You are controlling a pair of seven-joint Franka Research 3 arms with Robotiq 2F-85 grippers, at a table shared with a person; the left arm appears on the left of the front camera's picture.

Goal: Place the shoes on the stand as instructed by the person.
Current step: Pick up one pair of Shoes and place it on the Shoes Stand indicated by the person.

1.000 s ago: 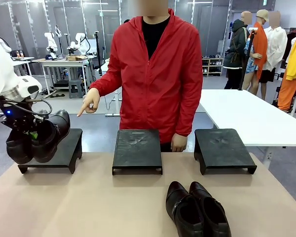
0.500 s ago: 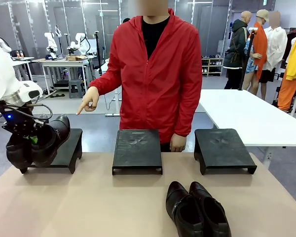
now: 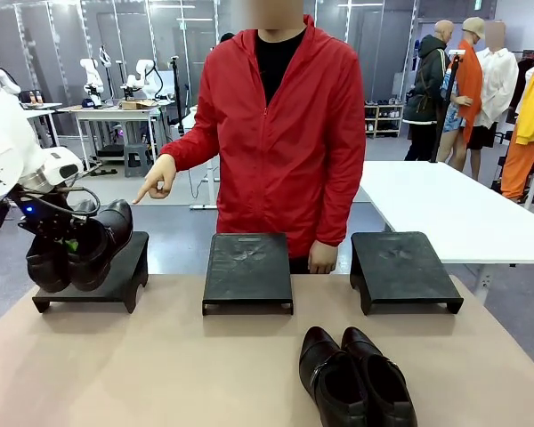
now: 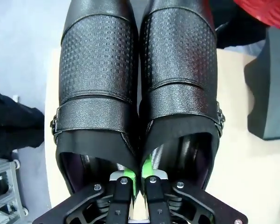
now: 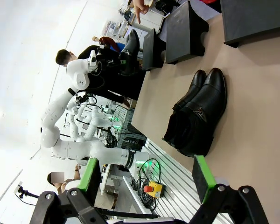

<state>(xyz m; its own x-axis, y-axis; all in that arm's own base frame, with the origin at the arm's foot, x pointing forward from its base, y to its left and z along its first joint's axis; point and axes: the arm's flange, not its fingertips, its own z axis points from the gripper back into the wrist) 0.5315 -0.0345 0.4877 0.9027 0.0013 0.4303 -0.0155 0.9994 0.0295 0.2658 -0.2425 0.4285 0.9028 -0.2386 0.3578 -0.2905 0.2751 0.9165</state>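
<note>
Black shoe pair point(image 3: 93, 249) | clamped in left tool point(image 4: 138, 171) | at left stand point(image 3: 125, 271)

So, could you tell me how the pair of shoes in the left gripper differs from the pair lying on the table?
The held pair is pinched by the left gripper over the left stand, toes tilted up; the table pair lies flat, untouched, on the table. The held pair's uppers look embossed; the table pair's look smooth. Both are glossy black, side by side.
</note>
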